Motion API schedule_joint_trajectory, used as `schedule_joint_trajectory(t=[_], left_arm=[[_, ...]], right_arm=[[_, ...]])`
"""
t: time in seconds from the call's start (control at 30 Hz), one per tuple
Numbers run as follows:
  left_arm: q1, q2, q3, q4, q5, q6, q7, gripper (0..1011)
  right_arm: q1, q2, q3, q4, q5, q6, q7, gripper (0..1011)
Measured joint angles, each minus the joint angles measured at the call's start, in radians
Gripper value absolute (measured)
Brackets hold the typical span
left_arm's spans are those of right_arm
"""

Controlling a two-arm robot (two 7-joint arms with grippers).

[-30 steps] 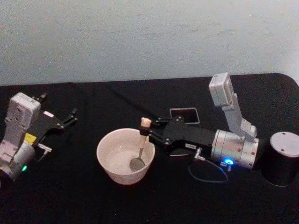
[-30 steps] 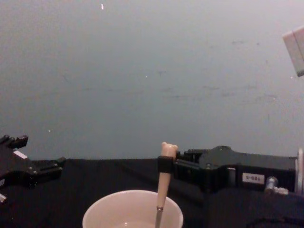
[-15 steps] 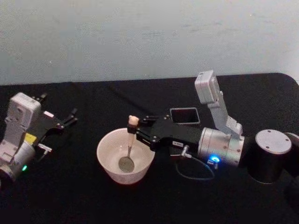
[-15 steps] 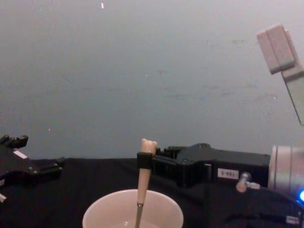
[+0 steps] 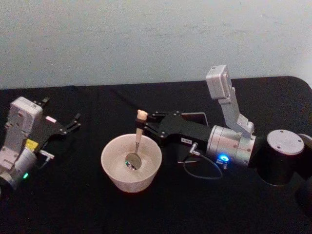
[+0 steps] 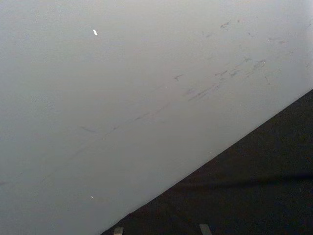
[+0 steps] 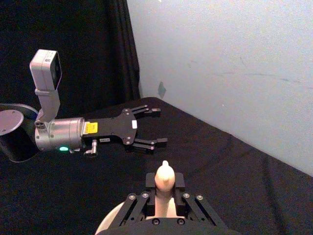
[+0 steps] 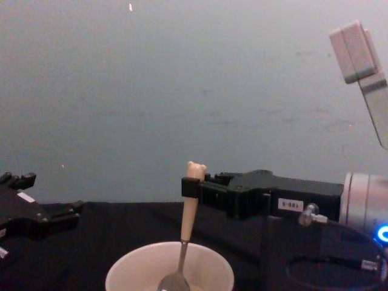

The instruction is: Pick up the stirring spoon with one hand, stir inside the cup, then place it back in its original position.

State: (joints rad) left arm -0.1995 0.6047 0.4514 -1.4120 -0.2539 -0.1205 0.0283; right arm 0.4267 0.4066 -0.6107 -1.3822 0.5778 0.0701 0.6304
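The cream cup stands in the middle of the black table. The stirring spoon stands slightly tilted in it, its metal bowl low inside the cup and its bear-head top above the rim. My right gripper reaches in from the right, level with the table, and is shut on the beige handle just below the bear head; the chest view shows the same grip on the spoon above the cup. The dark holder is mostly hidden behind the right gripper. My left gripper rests open at the table's left.
A grey wall rises just behind the table's far edge. The right arm's thick body and a loose cable lie to the right of the cup. Bare black cloth lies between the cup and the left gripper.
The right gripper has carried the spoon from the cup's right side across its middle, then back towards the far side. The spoon's bowl swept through the cup. The left arm stayed still.
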Motion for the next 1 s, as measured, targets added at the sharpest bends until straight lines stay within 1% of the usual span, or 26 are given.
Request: schedule_joint_trajectory(t=[0.27,0.4,0.5,0.73,0.77,0.83,0.93,0.97,1.0], left_arm=[[0.000,0.000,0.000,0.000,0.000,0.000,0.000,1001],[0.000,0.000,0.000,0.000,0.000,0.000,0.000,1001],[0.000,0.000,0.000,0.000,0.000,0.000,0.000,1001],[0.000,0.000,0.000,0.000,0.000,0.000,0.000,1001],[0.000,0.000,0.000,0.000,0.000,0.000,0.000,1001],[0.000,0.000,0.000,0.000,0.000,0.000,0.000,1001],[0.000,0.000,0.000,0.000,0.000,0.000,0.000,1001],[0.000,0.000,0.000,0.000,0.000,0.000,0.000,1001],[0.000,0.000,0.000,0.000,0.000,0.000,0.000,1001]], right_arm=[[-0.001,0.001,0.008,-0.004,0.007,-0.001,-0.004,214],[-0.006,0.006,0.021,-0.016,0.017,0.001,-0.013,214],[-0.013,0.012,0.038,-0.033,0.033,0.002,-0.024,214],[-0.030,0.036,0.085,-0.077,0.083,0.015,-0.043,214],[-0.033,0.043,0.096,-0.087,0.097,0.019,-0.046,214],[-0.038,0.050,0.107,-0.097,0.112,0.022,-0.048,214],[-0.050,0.072,0.133,-0.124,0.146,0.027,-0.053,214],[-0.050,0.072,0.133,-0.124,0.146,0.027,-0.053,214],[-0.055,0.082,0.145,-0.135,0.160,0.027,-0.055,214]])
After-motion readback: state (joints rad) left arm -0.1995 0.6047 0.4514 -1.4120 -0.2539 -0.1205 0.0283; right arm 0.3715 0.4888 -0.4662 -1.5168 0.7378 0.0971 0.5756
